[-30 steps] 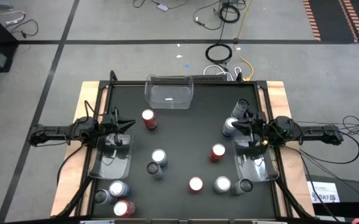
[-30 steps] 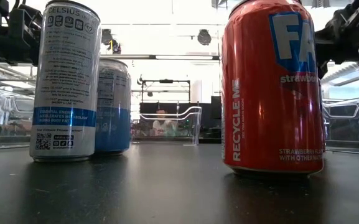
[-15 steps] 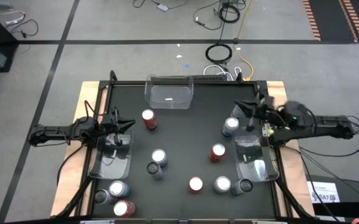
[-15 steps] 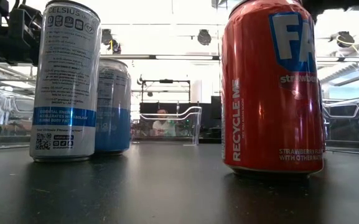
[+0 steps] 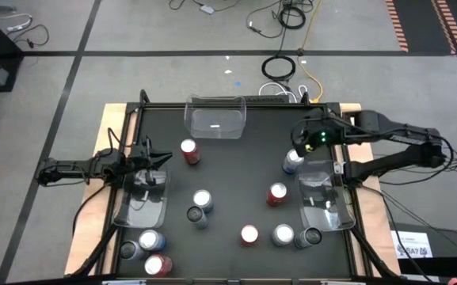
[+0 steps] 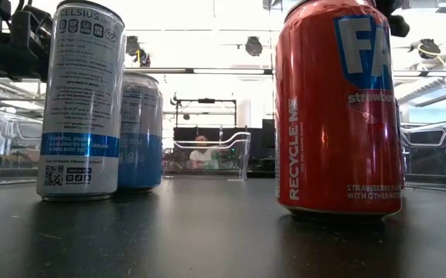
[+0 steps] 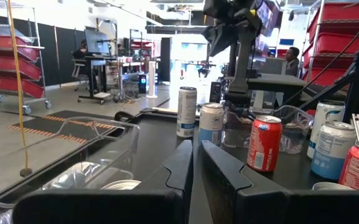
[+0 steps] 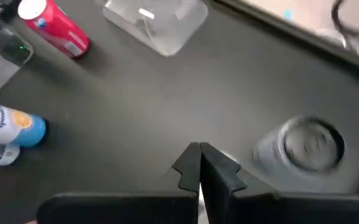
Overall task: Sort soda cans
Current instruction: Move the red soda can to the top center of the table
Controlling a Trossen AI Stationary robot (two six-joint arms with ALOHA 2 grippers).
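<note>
High view shows the right arm swung up and away from where it was a second ago: its gripper (image 5: 314, 140) sat over the clear bin (image 5: 325, 198) on the right side of the table then, and now it hangs near the far right corner, above a dark can that I can only make out properly in its wrist picture, the grey can (image 8: 298, 147) standing off to the right of the fingertips. Its fingers are pressed together with nothing between them, so I judge this to be an approach and not yet a pick; the jaws would have to open before they could take that can. The silver-blue can (image 5: 293, 161) stands just beside the bin's far end, and the red can (image 5: 276, 194) sits near the bin's inner side. The left gripper (image 5: 155, 159) has not moved in that second; it waits over the left bin (image 5: 142, 207) with its fingers nearly shut and empty, as its own wrist view shows. The rest of the soda cans are scattered over the black mat: a red one (image 5: 188, 150) near the far bin (image 5: 215, 117), a pair in the middle (image 5: 201, 200), three near the right front (image 5: 282, 234) and three at the left front (image 5: 150, 241). Neither side bin appears to hold a can, so the sorting looks barely begun.
</note>
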